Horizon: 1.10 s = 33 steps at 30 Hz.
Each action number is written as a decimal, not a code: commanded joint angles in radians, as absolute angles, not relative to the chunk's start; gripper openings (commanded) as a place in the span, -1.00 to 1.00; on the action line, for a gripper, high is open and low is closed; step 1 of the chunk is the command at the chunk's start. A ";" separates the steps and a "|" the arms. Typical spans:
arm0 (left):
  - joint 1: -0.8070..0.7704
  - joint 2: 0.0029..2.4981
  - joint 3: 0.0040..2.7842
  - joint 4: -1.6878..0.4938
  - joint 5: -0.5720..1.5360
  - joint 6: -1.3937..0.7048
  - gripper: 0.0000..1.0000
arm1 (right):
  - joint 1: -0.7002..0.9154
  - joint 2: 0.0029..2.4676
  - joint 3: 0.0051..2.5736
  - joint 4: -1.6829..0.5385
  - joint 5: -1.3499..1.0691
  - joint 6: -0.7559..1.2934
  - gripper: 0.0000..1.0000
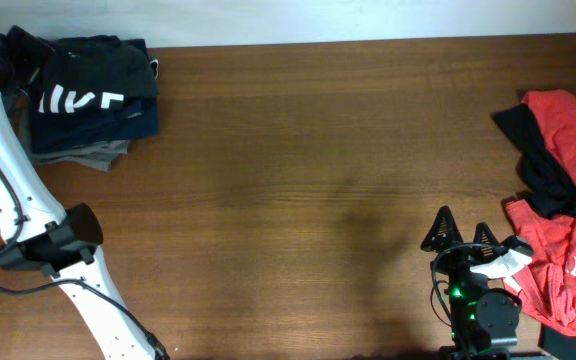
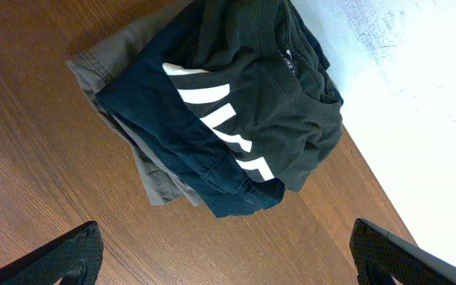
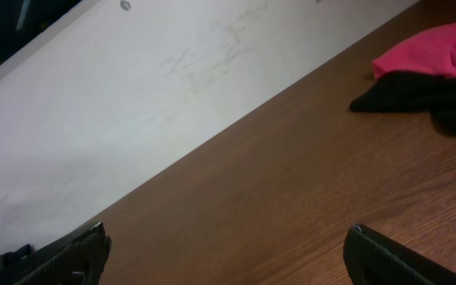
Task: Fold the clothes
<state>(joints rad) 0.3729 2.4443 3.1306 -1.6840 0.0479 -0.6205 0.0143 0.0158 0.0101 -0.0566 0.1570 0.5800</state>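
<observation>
A stack of folded clothes (image 1: 88, 95) sits at the table's far left corner, topped by a charcoal-black T-shirt (image 2: 252, 95) with white block letters. Under it lie a navy garment (image 2: 172, 127) and a grey one (image 2: 109, 55). My left gripper (image 2: 224, 241) hovers open just short of this stack, nothing between its fingers. At the right edge lies a crumpled red T-shirt (image 1: 568, 230) with white letters, a black garment (image 1: 543, 170) draped across it. My right gripper (image 1: 463, 228) stands open over bare wood just left of the red T-shirt (image 3: 434, 47), holding nothing.
The brown wooden table (image 1: 298, 150) stretches between the two piles. A white wall (image 3: 133, 103) runs along its far edge. The left arm's white links (image 1: 8, 190) cross the table's left side.
</observation>
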 commanded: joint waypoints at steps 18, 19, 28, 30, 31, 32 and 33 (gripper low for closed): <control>0.381 2.427 3.134 -1.685 0.044 -0.605 0.98 | 0.020 0.008 0.006 -0.065 0.169 0.585 0.97; 0.381 2.427 3.134 -1.685 0.044 -0.605 0.99 | 0.020 0.008 0.006 -0.065 0.169 0.585 0.97; 0.377 2.421 3.127 -1.688 0.041 -0.575 0.99 | 0.020 0.008 0.006 -0.065 0.169 0.585 0.97; 0.358 2.397 3.116 -1.687 0.038 -0.574 0.98 | 0.020 0.008 0.006 -0.064 0.169 0.585 0.97; 0.344 2.373 3.098 -1.687 0.022 -0.571 0.99 | 0.020 0.008 0.006 -0.065 0.169 0.585 0.97; 0.327 2.342 3.066 -1.685 -0.005 -0.561 0.99 | 0.020 0.008 0.006 -0.064 0.169 0.585 0.97; 0.308 2.300 3.018 -1.677 -0.047 -0.558 0.99 | 0.020 0.008 0.006 -0.064 0.169 0.585 0.97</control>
<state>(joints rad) 0.3607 2.4298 3.0993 -1.6833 0.0345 -0.5930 0.0143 0.0158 0.0101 -0.0566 0.1570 0.5800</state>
